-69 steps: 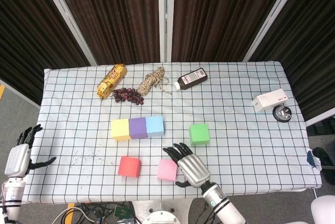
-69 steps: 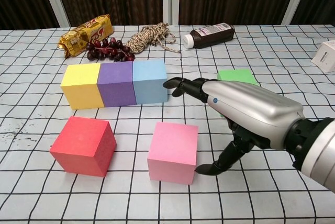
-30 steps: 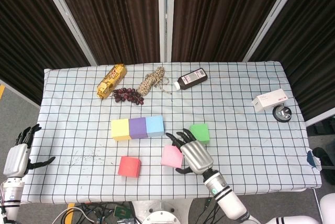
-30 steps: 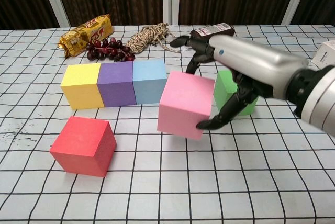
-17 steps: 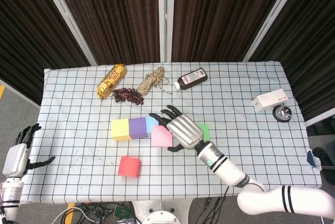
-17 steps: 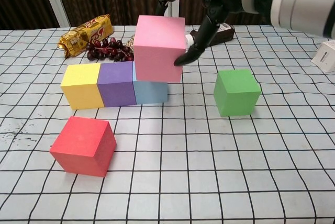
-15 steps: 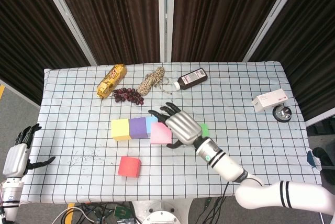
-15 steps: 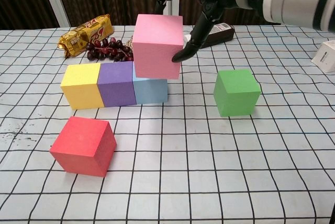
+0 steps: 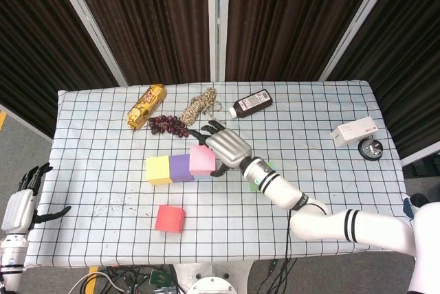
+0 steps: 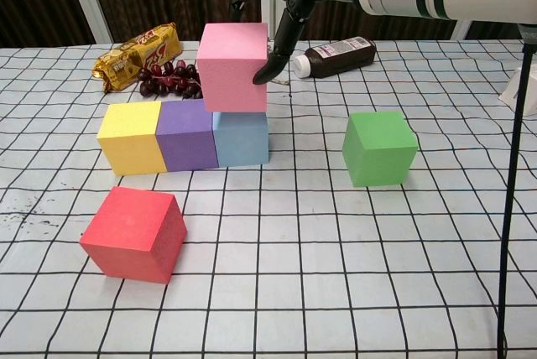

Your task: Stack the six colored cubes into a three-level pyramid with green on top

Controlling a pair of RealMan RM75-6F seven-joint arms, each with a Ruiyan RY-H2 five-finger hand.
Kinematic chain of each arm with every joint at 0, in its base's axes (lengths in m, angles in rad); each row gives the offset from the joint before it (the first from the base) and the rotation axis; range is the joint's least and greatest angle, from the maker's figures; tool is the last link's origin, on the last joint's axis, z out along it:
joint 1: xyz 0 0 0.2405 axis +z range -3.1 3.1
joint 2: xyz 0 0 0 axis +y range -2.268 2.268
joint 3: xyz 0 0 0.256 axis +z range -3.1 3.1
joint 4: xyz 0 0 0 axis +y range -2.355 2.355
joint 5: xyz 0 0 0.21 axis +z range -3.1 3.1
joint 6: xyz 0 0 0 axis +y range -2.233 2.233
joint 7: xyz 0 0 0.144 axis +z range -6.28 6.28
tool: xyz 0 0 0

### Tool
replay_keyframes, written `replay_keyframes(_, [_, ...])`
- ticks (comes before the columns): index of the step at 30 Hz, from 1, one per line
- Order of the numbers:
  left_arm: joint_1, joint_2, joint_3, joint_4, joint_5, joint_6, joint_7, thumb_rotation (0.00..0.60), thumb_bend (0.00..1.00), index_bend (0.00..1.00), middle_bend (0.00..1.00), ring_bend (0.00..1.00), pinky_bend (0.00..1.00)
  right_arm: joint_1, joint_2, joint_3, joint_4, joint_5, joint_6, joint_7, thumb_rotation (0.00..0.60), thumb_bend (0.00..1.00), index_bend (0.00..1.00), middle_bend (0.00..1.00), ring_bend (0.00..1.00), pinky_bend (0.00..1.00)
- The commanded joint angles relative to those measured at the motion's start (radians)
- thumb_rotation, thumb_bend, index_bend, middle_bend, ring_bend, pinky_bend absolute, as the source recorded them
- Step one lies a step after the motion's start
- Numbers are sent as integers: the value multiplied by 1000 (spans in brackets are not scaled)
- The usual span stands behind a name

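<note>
Gripping the pink cube, the right hand is now holding it low over the purple cube and blue cube, having carried it leftward and up since a moment ago. The green cube is sitting to the hand's right, the red cube nearer the robot. The left hand is hanging with fingers spread, off the table edge, unchanged.

Seen from above, the pink cube hides the blue cube; the right hand covers most of the green cube.
</note>
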Motion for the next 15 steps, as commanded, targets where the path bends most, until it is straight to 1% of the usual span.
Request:
replay_keyframes(1, [0,-2,0,3,-1,-1,0,600,0,28,137,0,26,31,-21,0,56,-47,-35,41,600,140,0,490,102,0])
replay_keyframes(8, [-1,-10,3,21,-4,-11,-9,600,0,27,137,0,26,54,-62,-8,148,-186,-34,146,600,139,0,490,102,0])
replay_keyframes(15, [-2,-11,3,27,-1,-10,-20,600,0,28,137,0,26,80,-91,-21,200,-233,-51,227,600,139,0,487,102,0])
